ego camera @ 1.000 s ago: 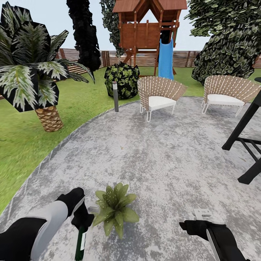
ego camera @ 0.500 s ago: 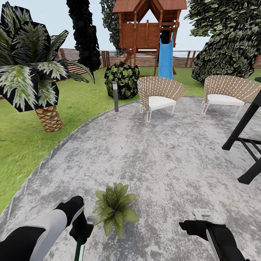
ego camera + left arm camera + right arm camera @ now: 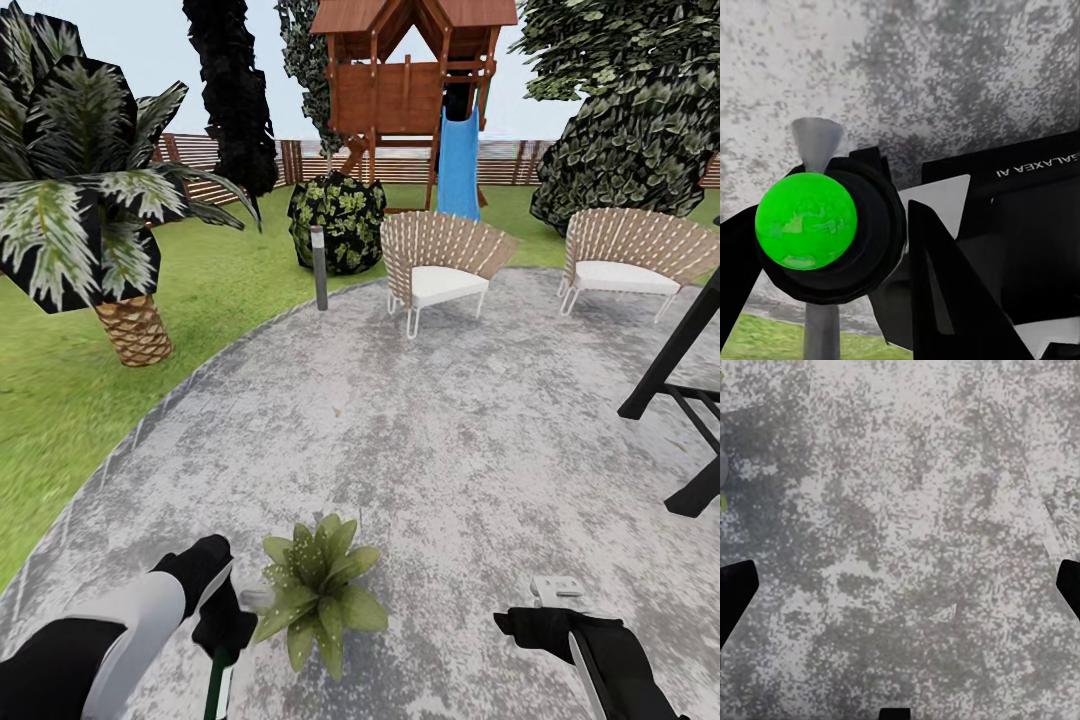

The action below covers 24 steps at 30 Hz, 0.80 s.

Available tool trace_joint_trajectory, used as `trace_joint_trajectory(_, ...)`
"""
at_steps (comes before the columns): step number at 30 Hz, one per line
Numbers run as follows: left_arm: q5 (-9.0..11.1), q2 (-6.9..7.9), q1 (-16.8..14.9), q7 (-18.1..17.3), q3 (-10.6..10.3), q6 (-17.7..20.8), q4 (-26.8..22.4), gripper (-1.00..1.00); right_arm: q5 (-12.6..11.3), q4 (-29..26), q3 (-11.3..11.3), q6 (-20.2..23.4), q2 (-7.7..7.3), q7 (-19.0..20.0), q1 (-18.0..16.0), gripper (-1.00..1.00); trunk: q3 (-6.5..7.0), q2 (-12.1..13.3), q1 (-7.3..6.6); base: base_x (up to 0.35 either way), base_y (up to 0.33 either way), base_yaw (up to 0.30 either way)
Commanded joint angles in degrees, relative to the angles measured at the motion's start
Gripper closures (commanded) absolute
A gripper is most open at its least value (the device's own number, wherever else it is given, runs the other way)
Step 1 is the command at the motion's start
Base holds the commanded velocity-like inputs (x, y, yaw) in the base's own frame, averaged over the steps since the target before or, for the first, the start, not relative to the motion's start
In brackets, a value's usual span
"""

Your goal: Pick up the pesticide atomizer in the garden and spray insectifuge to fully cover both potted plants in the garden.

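My left hand (image 3: 228, 628) is closed round the atomizer (image 3: 218, 685), low at the left of my head view; the bottle hangs nose-up, its dark green body dropping out of the bottom edge and its pale grey spray head (image 3: 256, 600) poking out just beside the plant (image 3: 318, 590). On the left wrist camera I see the atomizer (image 3: 821, 240) end-on: a bright green round base inside a black ring, with the grey nozzle behind it and the black fingers (image 3: 945, 292) pressed in on either side. Under it is the mottled patio (image 3: 945, 82), with a strip of grass (image 3: 765, 341) at the frame's edge.

The plant sits on the patio (image 3: 430, 440) between my two arms, a low rosette of pointed green leaves; I cannot make out its pot under the leaves. The nozzle is nearly touching the nearest leaf tips.

My right hand (image 3: 555, 600) hovers over bare paving at the lower right, well apart from the plant. On its wrist camera the two black fingertips (image 3: 735, 592) stand at opposite edges of the frame with only patio (image 3: 907, 532) between them, so it is spread wide and holding nothing.

Further out I see two wicker chairs (image 3: 438, 265) on the patio's far side, a bollard lamp (image 3: 319, 265) at its rim, a palm (image 3: 90, 200) on the lawn (image 3: 60, 390) to the left, and a wooden play tower (image 3: 405, 80) with a blue slide (image 3: 458, 165) before the fence (image 3: 200, 155). A black frame (image 3: 680, 380) cuts in at the right edge.
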Motion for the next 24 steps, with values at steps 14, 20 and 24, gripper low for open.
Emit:
trace_joint_trajectory(14,-0.21,0.12,1.65,-0.86,-0.2,0.1,-0.01,1.0,0.39,0.01,-0.05,0.2,0.01,0.53,-0.06,-1.0,-0.05,-0.02,-0.01,0.0,0.0,0.0)
trace_joint_trajectory(20,-0.21,-0.04,2.72,-0.76,-0.2,0.1,-0.09,1.0,0.69,-0.01,-0.05,0.2,0.01,0.53,-0.06,-1.0,-0.07,-0.02,-0.01,0.0,0.0,0.033)
trace_joint_trajectory(24,-0.21,-0.05,2.72,-0.68,-0.2,0.1,-0.1,1.0,0.73,-0.01,-0.05,0.2,0.01,0.53,-0.07,-1.0,-0.13,-0.02,-0.01,0.0,-0.017,0.19)
